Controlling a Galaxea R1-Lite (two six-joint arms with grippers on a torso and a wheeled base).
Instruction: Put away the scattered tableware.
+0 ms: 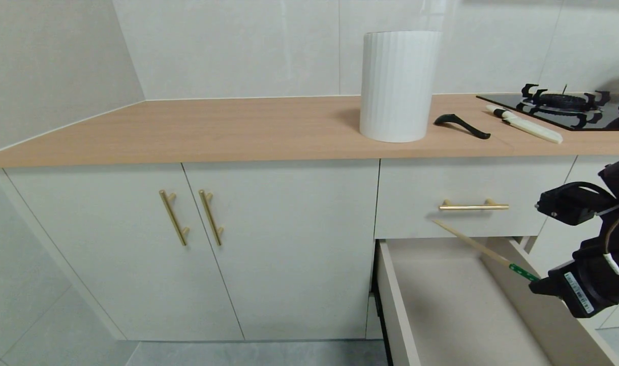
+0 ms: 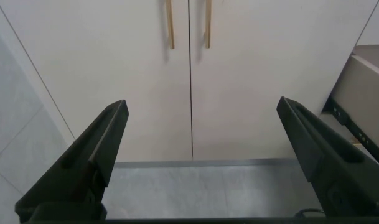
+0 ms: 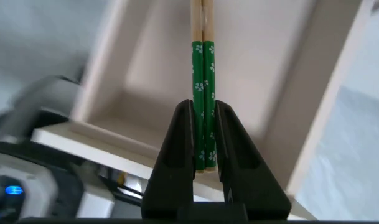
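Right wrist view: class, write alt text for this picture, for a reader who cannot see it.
The right pincer grips a pair of wooden chopsticks by their green, flower-patterned ends. The sticks point out over the pale inside of an open drawer.

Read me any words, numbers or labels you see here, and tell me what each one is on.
On the sticker on the right gripper: print too small to read.
On the chopsticks: a flower pattern, no text.
Nothing else carries readable writing.
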